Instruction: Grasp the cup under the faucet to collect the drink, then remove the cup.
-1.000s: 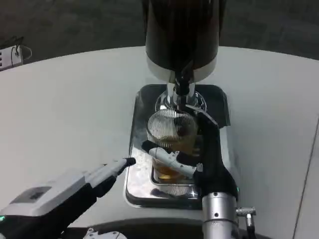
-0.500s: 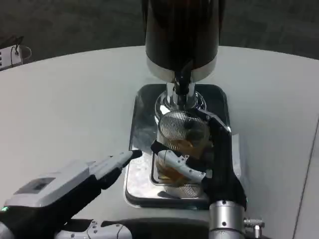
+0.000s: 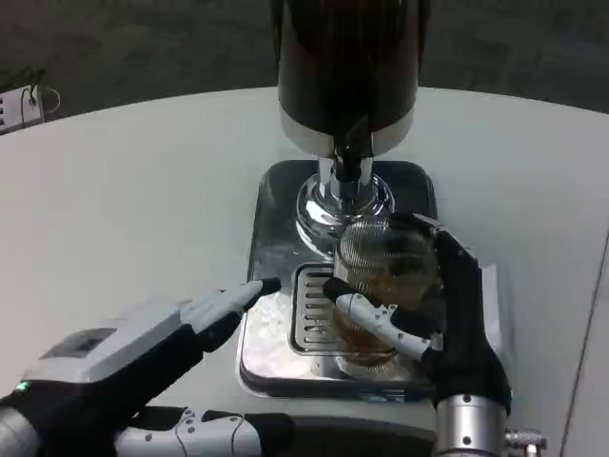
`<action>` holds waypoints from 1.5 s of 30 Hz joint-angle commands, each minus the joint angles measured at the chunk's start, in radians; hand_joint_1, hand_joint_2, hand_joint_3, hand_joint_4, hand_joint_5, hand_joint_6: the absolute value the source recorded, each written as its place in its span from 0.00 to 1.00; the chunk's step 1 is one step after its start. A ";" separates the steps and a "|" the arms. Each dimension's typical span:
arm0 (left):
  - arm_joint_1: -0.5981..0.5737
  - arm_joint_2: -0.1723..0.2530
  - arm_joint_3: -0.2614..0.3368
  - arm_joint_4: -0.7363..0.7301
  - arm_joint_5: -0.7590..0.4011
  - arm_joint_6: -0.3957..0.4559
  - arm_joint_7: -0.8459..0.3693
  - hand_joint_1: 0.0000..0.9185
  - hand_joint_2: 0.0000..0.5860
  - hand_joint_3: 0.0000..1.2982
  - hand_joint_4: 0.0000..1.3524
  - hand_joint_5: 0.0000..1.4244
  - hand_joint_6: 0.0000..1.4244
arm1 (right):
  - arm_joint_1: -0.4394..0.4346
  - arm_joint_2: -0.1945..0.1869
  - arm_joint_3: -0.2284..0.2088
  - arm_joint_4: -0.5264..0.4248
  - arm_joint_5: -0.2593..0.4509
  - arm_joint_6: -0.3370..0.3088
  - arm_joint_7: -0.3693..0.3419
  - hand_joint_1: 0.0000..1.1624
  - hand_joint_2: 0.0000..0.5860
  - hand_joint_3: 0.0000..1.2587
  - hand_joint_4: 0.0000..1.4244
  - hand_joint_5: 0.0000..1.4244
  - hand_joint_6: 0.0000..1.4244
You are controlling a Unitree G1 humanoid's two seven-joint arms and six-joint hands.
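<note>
- Right hand [image 3: 447,314]: fingers wrapped around the cup [image 3: 381,286], gripping it from the right side; one white finger crosses the front of the cup, the black palm lies against its right wall.
- Cup: clear, ribbed glass, with amber drink in its lower part; it stands upright over the right half of the drip tray [image 3: 271,286], beside the slotted grate [image 3: 309,314], forward and to the right of the faucet [image 3: 350,157].
- Left hand [image 3: 143,352]: fingers extended and spread wide apart, holding nothing; the fingertips [image 3: 257,288] reach the left edge of the drip tray, apart from the cup.
- Drip tray: polished metal, rectangular, set at the middle of the white table [image 3: 124,200] below the dispenser [image 3: 347,67].
- Dispenser: dark cylindrical body with a chrome base ring, its faucet pointing down at the rear of the tray.
- Far left edge of the table: a white object [image 3: 21,107] with a cable, too small to identify.
</note>
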State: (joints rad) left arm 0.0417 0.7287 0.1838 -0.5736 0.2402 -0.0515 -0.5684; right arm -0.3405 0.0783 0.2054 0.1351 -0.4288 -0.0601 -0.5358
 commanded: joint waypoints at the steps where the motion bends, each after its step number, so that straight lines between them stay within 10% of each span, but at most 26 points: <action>1: -0.025 0.014 -0.020 0.027 -0.006 -0.013 -0.012 0.00 0.12 0.00 0.00 0.00 0.03 | 0.021 -0.005 -0.013 -0.058 -0.013 -0.005 0.017 0.86 0.37 0.70 0.80 0.97 1.00; 20: -0.096 0.008 -0.084 0.096 0.001 -0.015 -0.008 0.00 0.12 0.00 0.00 0.00 0.03 | 0.138 -0.043 -0.072 -0.267 0.017 0.024 0.170 0.86 0.37 0.72 0.81 0.98 1.00; 45: -0.095 0.003 -0.098 0.073 0.004 -0.022 -0.003 0.00 0.11 0.00 0.00 0.00 0.02 | 0.517 -0.157 -0.082 -0.846 0.031 0.127 0.511 0.86 0.37 0.74 0.82 0.99 1.00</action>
State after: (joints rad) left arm -0.0797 0.7283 0.0819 -0.4756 0.2428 -0.0689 -0.5686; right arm 0.1480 -0.0741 0.1161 -0.6483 -0.4057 0.0751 -0.0444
